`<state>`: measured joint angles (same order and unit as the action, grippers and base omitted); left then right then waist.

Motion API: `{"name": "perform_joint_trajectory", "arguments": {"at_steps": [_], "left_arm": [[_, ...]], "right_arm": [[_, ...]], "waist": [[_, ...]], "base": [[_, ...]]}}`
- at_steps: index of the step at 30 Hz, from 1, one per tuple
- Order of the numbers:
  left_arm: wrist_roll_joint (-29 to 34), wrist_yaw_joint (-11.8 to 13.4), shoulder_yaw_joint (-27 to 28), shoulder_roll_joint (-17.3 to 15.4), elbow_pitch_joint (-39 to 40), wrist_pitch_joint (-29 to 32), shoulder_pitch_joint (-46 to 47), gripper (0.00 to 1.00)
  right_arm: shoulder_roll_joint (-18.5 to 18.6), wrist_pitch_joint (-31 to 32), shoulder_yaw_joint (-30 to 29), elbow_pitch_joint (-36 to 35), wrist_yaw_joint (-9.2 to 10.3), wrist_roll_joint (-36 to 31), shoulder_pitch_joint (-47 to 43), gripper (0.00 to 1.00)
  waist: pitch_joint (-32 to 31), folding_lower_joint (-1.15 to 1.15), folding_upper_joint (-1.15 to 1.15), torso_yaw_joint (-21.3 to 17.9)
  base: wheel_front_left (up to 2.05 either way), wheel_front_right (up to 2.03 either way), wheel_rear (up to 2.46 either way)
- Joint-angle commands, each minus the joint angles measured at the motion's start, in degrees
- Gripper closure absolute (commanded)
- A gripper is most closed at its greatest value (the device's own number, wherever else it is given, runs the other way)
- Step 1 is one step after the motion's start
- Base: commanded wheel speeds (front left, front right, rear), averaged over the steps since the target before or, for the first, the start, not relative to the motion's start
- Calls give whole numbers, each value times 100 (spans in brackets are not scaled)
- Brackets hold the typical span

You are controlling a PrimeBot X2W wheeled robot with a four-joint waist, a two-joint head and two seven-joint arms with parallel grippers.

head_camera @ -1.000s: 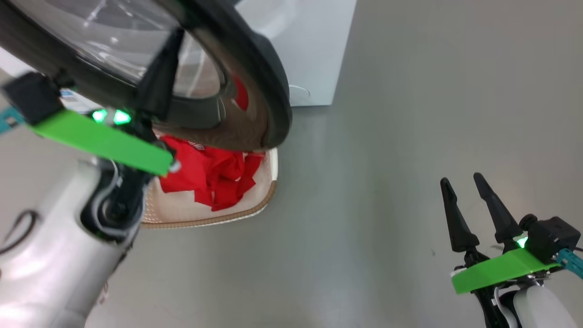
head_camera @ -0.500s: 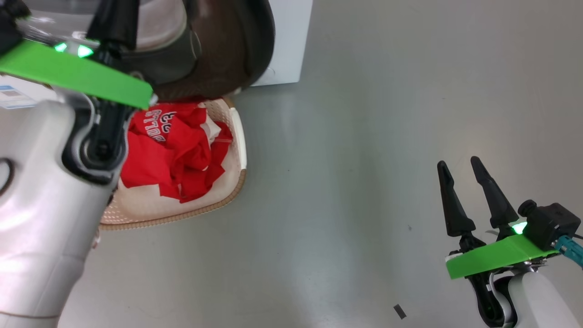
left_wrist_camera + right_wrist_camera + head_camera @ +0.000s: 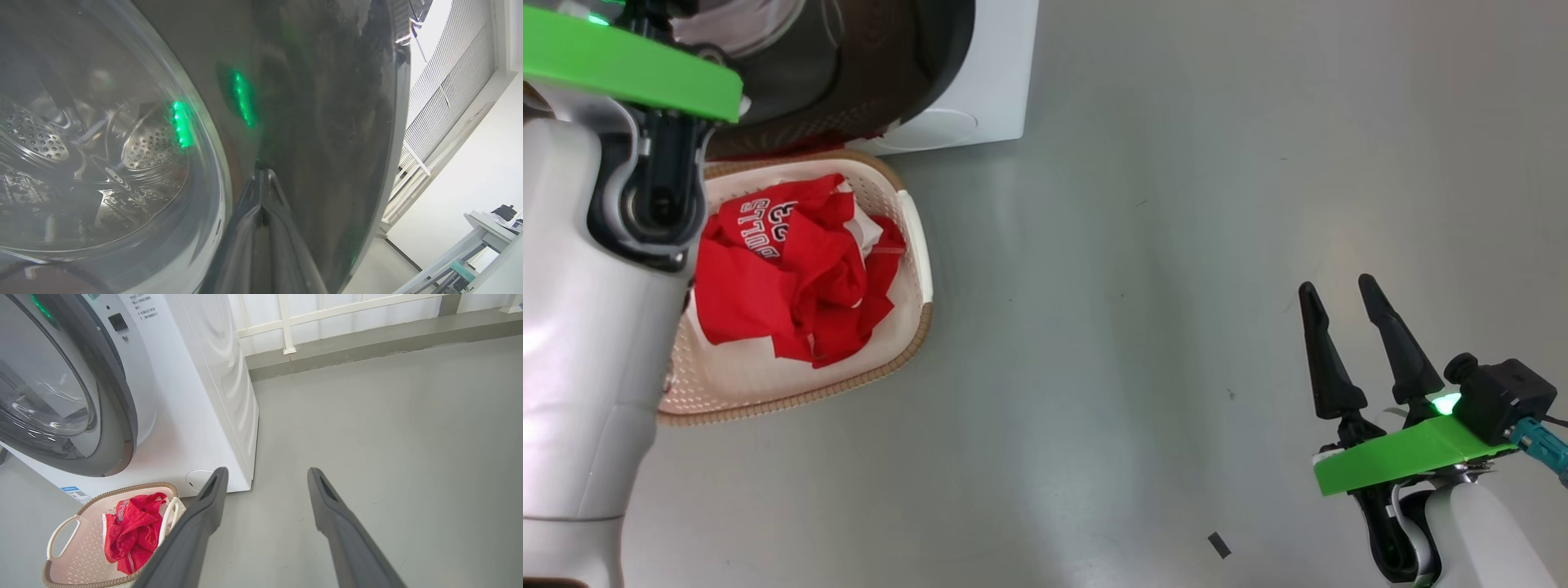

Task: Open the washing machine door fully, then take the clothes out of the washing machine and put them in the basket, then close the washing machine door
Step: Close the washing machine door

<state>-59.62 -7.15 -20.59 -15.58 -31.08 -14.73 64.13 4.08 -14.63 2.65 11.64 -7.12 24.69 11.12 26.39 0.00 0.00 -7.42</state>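
- Step in hand, as judged: closing the washing machine door [image 3: 120, 400]. The clothes [image 3: 784, 286] already lie in the basket [image 3: 916, 327], at the left of the head view.
- Left gripper [image 3: 261, 173]: fingers pressed together, holding nothing. In the left wrist view, bottom centre, the tips meet their own reflection on the door's black rim, so they appear to touch it.
- Right gripper [image 3: 1336, 286]: jaws spread and empty, at the lower right of the head view, over bare floor [image 3: 1135, 245], well apart from the basket.
- Procedure: push with the closed tips on the rim, not on the glass bowl. Apply force square to the door face; the glossy rim gives little friction and the tips may slide. Push until the door seats flush.
- Door position: in the right wrist view, upper left, the door stands close against the washing machine [image 3: 204, 375]. Whether it has latched cannot be told.
- Clearance: the basket sits on the floor just below the door, with no fabric over the opening.
- Materials: door rim smooth, hard, mirror-black; window clear and bulging, showing the perforated steel drum [image 3: 36, 139]. Basket cream plastic, perforated, with a brown woven-look rim. Clothes soft, crumpled, red with white lettering.
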Motion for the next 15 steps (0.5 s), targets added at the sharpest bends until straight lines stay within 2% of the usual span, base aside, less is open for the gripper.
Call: {"name": "perform_joint_trajectory", "arguments": {"at_steps": [1,10,15], "left_arm": [[108,-34,180,-177,79,-27,233,100],[313,-34,263,-117,-141,-27,231,100],[399,-34,330,-132,-112,-27,-137,100]], "right_arm": [[12,-37,133,-115,-36,36,85,0],[-19,-37,145,-105,-36,24,71,0],[-30,-37,111,-75,-36,6,-35,0]], "waist": [[-10,0,0,-25],[-105,0,0,-121],[-278,0,0,-100]], "base": [[0,0,0],[0,0,0],[0,0,0]]}}
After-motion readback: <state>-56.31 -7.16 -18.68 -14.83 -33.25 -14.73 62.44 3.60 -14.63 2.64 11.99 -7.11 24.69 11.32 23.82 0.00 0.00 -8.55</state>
